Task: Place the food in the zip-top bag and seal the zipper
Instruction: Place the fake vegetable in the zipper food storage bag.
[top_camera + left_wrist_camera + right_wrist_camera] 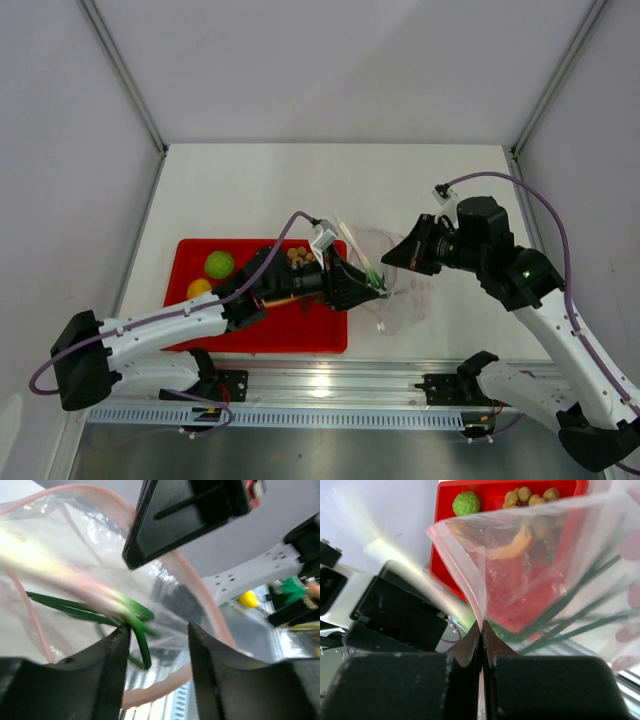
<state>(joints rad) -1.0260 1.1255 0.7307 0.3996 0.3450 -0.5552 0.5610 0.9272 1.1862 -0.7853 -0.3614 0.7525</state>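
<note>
Left gripper (159, 628): fingers standing apart at the bag's mouth, green stalks (135, 611) passing between them

Right gripper (481, 629): fingers pinching the zip-top bag (530, 570) by its edge, holding it up just beside the red tray (300, 335)

Sitting in the tray: green ball (219, 264), yellow-orange ball (199, 288), tan balls (297, 256)

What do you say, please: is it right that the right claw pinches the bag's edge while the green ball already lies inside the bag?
Not quite. The green ball is not inside the bag; it lies on the red tray, as the top view shows. The right claw does pinch the bag's edge.
</note>
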